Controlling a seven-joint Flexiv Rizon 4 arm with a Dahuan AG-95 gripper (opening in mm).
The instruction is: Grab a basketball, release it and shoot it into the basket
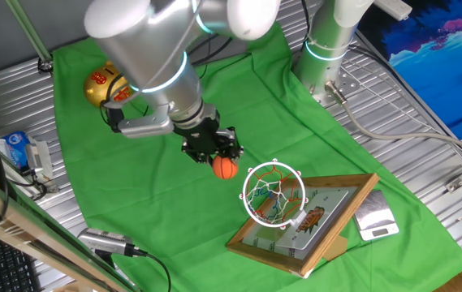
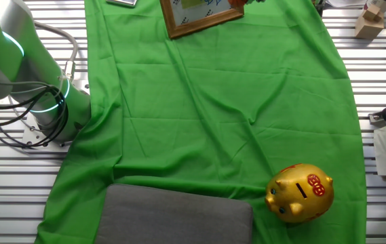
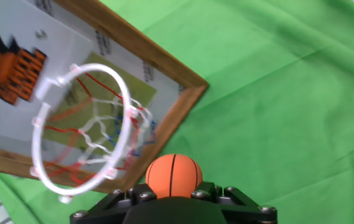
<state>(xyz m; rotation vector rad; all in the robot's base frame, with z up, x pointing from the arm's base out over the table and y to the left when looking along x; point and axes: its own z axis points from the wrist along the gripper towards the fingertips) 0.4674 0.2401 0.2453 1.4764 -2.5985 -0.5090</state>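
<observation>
One basketball (image 1: pixel 226 168) sits gripped in end effector (image 1: pixel 219 159).

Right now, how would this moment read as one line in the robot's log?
phase: carry | gripper: shut on basketball, above cloth | basket: beside ball, not yet under it | piggy bank: apart

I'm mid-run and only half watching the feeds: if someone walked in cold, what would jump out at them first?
First, the orange basketball gripped at the tip of the gripper, held above the green cloth just short of the basket. The hand view shows the ball close beside the ring, with the wood-framed backboard behind it. Then the gold piggy bank, sitting near the cloth's far edge, away from the hoop.
</observation>
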